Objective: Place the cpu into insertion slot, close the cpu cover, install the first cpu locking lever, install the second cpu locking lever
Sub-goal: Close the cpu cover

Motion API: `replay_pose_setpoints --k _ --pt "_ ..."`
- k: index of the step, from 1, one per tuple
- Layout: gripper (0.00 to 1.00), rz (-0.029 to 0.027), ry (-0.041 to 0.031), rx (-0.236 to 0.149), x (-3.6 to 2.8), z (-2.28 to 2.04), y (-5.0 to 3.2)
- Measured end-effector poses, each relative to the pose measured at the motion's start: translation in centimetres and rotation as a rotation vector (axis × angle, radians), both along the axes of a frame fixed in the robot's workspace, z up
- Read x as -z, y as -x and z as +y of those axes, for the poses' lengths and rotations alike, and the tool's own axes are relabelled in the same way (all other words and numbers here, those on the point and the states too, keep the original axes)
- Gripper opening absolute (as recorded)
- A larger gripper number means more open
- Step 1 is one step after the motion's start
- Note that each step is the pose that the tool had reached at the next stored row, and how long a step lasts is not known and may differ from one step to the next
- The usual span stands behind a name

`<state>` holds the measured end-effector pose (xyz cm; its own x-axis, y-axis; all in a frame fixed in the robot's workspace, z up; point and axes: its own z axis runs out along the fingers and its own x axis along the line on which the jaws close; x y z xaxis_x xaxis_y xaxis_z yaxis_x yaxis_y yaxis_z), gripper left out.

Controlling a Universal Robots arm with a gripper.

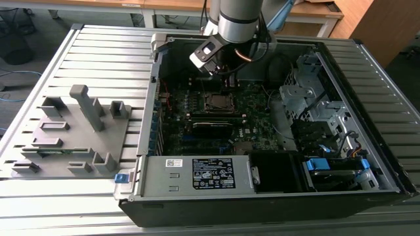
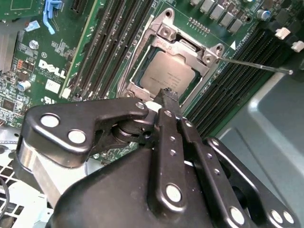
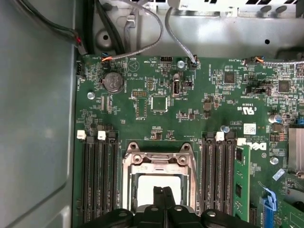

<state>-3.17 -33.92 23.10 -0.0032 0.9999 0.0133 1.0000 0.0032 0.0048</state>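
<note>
cpu [image 2: 167, 74] is seen seated in the insertion slot [image 1: 208, 103], grey top up, down inside the open computer case [image 1: 262, 209].

a slatted metal table [image 1: 98, 49] is spread under everything, and the black case is laid on it with its side open. at the exterior view's left, a grey fixture [image 1: 72, 132] with upright posts is parked on the table, just beside the case. the arm [image 1: 236, 19] is reached down into the case. a grey power supply [image 1: 164, 179] is fitted along the case's near wall, and a white-and-black label [image 1: 213, 173] is stuck on top of it.

the green motherboard [image 3: 190, 109] is laid across the case floor. long black memory slots [image 3: 97, 180] are lined up on both sides of the socket, and a green memory stick [image 3: 241, 180] is seated in one of them.

and there it is: the gripper [image 2: 166, 93] is held low over the socket. its fingers are pressed together with nothing between them, and the tips are seen right at the edge of the cpu cover [image 2: 164, 32]. the silvery cover is laid flat around the cpu, and the chip's top is shown through the square cut-out. a thin metal lever [image 2: 256, 65] is angled out from the socket's corner, across the memory slots. a coin battery [image 3: 113, 81] is spotted further along the board, well apart from the socket.
</note>
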Motion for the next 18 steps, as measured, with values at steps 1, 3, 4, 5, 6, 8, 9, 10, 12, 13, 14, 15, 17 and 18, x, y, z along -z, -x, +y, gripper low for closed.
replay_pose_setpoints --k 1,3,4,5,6,8,9,10,12,13,14,15,17,18 --pt "0.11 0.0001 0.0001 0.000 0.08 -0.06 0.02" --pt "0.11 0.0000 0.0000 0.001 0.27 -0.19 0.04" --pt "0.11 0.0000 -0.0001 0.001 0.34 -0.23 0.07" --pt "0.11 -0.0001 0.0000 0.001 0.40 -0.25 0.13" --pt "0.11 -0.0001 -0.0001 0.001 0.46 -0.25 0.25" --pt "0.11 0.0000 0.0001 0.001 0.54 -0.25 0.53" --pt "0.11 0.0001 0.0001 0.001 0.54 -0.25 0.56" --pt "0.11 0.0000 0.0001 0.001 0.54 -0.25 0.56" --pt "0.11 0.0000 0.0001 0.001 0.55 -0.25 0.57" --pt "0.11 0.0000 0.0000 0.001 0.55 -0.25 0.58" --pt "0.11 0.0000 0.0000 0.001 0.56 -0.25 0.58" --pt "0.11 -0.0001 0.0000 -0.002 0.56 -0.25 0.58" --pt "0.11 0.0000 0.0001 -0.019 0.57 -0.25 0.58" --pt "0.11 0.0000 0.0000 -0.031 0.57 -0.25 0.58"
